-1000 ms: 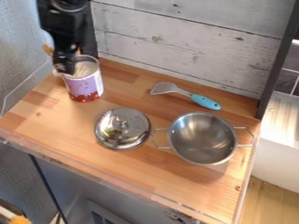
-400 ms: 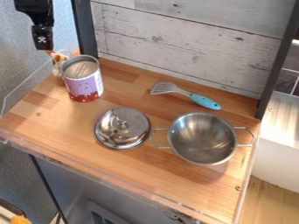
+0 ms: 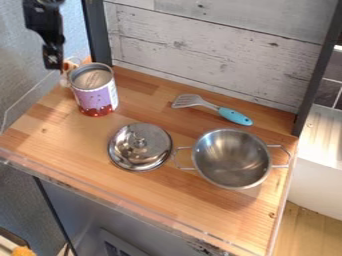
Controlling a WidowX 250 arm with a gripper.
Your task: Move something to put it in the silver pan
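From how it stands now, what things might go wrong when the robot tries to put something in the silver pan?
The end effector hangs close to the purple-and-red can, so a low sideways move might tip it. The small brown-and-white object is partly hidden behind that can, so reaching for it could be awkward. The left handle of the silver pan comes close to the metal lid; bumping either could push the other.

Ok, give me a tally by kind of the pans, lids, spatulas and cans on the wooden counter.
Silver pan: 1
Silver lid: 1
Blue-handled slotted spatula: 1
Purple-and-red can: 1
Total: 4
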